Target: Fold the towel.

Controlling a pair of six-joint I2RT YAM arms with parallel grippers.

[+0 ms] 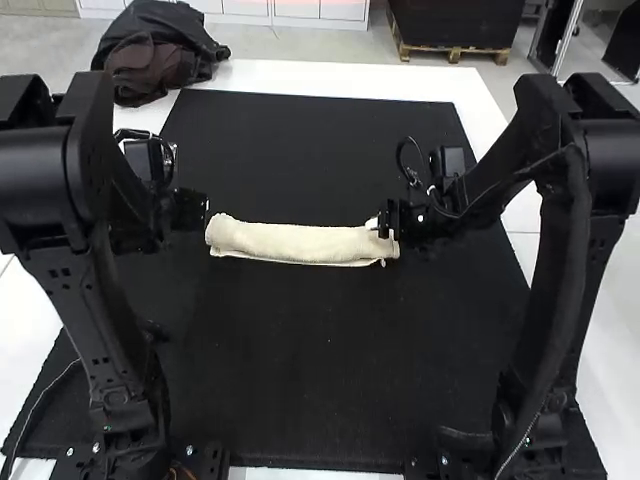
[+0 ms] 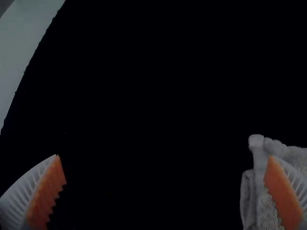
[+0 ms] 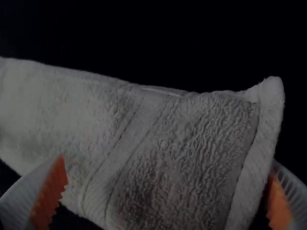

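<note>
Crowding the worktop's far left corner is bunched dark cloth. The spread left gripper and spread right gripper stand at either end of the cream towel, a narrow folded strip on the black mat.

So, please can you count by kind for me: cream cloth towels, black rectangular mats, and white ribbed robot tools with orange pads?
Cream cloth towel: 1
Black rectangular mat: 1
White ribbed tools, left tool and right tool: 2
Total: 4
</note>
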